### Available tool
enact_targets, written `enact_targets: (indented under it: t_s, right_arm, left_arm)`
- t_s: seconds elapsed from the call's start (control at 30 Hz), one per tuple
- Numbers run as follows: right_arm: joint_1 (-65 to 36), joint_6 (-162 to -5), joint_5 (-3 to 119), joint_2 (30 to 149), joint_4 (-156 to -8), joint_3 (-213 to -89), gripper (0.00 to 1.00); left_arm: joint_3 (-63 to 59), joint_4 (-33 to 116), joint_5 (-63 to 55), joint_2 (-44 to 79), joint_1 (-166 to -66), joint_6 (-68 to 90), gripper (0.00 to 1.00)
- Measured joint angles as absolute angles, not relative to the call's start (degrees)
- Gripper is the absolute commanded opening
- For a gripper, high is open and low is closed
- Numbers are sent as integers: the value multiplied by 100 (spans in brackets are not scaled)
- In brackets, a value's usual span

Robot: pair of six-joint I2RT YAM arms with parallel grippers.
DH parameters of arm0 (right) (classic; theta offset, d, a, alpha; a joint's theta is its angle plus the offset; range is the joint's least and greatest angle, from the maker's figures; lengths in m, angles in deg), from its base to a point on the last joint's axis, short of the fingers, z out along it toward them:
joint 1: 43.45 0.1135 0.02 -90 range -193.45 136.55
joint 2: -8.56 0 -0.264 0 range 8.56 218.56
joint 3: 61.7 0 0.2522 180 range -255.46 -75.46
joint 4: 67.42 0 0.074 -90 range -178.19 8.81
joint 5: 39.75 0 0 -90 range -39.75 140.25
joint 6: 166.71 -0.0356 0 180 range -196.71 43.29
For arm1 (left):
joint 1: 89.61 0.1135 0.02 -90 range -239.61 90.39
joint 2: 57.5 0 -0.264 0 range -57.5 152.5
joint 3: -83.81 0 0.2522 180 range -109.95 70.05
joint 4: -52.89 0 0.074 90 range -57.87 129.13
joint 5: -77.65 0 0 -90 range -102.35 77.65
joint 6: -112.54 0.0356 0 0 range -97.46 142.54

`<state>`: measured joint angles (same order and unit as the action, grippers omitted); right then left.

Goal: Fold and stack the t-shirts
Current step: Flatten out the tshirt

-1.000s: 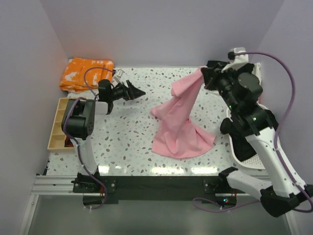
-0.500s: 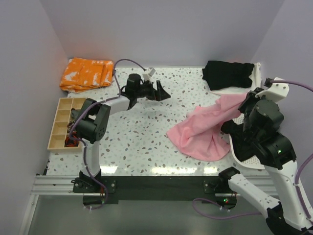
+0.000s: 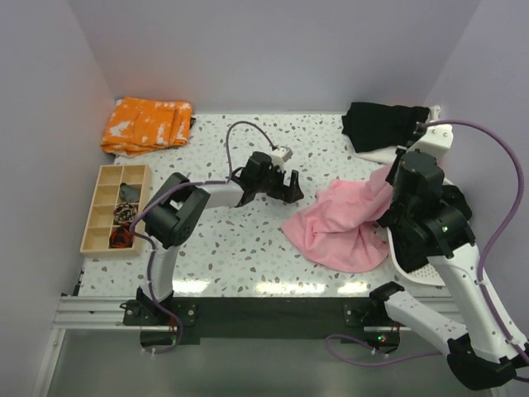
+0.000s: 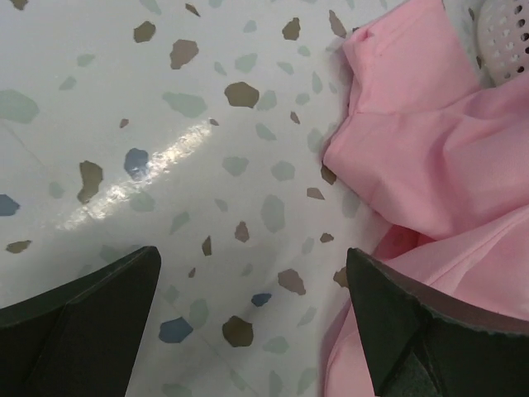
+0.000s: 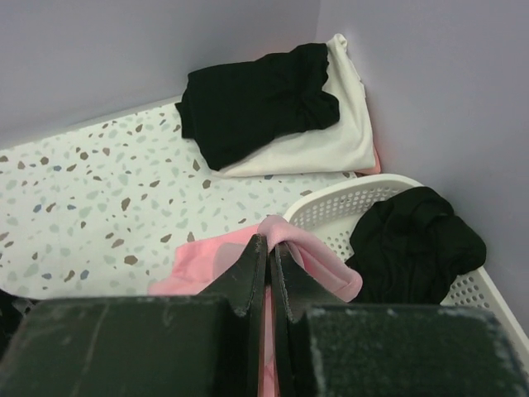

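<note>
The right fingers (image 5: 250,269) are clamped on a fold of the pink shirt (image 5: 318,258). Just beyond their tips a crumpled black shirt (image 5: 413,240) sits in the basket (image 5: 347,192); farther off, a folded black shirt (image 5: 248,103) tops an off-white shirt (image 5: 331,147). The left fingers (image 4: 83,322) gape over the bench (image 4: 124,99), pink cloth alongside.

Right gripper (image 3: 388,177) holding pink t-shirt (image 3: 339,233), left gripper (image 3: 291,188) nearby, orange cloth (image 3: 147,124) in far-left corner

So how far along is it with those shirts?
Looks done: a black shirt folded on an off-white shirt in the far corner. In hand: the right gripper pinches the crumpled pink shirt; the left gripper is open beside it. To do: folding the pink one, plus a black garment in the basket.
</note>
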<state>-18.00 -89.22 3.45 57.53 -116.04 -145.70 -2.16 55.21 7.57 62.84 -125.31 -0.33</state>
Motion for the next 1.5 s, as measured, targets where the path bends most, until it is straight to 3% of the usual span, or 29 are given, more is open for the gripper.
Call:
enact_targets:
  t_s: [0.27, 0.6, 0.7, 0.8, 0.83, 0.9, 0.93, 1.0, 1.03, 1.33, 1.5]
  right_arm:
    - [-1800, -8599, 316, 6035, -11558, -14769, 0]
    - [-1800, -8564, 329, 5648, -11483, -14767, 0]
    - [-1800, -8562, 347, 5637, -11481, -14767, 0]
    - [-1800, -8555, 395, 5642, -11475, -14767, 0]
    - [-1800, -8551, 452, 5644, -11470, -14767, 0]
    - [-1800, -8542, 528, 5659, -11453, -14767, 0]
    - [-1800, -8542, 565, 5661, -11453, -14767, 0]
    - [-1800, -8542, 638, 5653, -11440, -14767, 0]
    - [-1800, -8542, 646, 5650, -11427, -14767, 0]
    - [-1800, -8547, 863, 5648, -11333, -14765, 0]
    - [-1800, -8494, 1254, 5653, -11188, -14778, 0]
  left_arm:
    - [1026, 5881, 501, 5497, -13401, -82, 100]
    - [1262, 6198, 482, 5444, -13843, -84, 100]
    - [1155, 6218, 431, 5538, -13871, -79, 89]
    - [965, 6128, 379, 5670, -13878, -22, 57]
    - [925, 6078, 355, 5691, -13878, -29, 57]
    - [855, 5895, 252, 5724, -13876, 45, 40]
    - [796, 5774, 187, 5724, -13878, 78, 25]
    - [718, 5558, 53, 5726, -13878, 128, 16]
    - [698, 5468, 10, 5724, -13878, 172, 0]
    - [652, 4990, -283, 5571, -13876, 373, 0]
    - [676, 4013, -428, 4338, -13419, 555, 0]
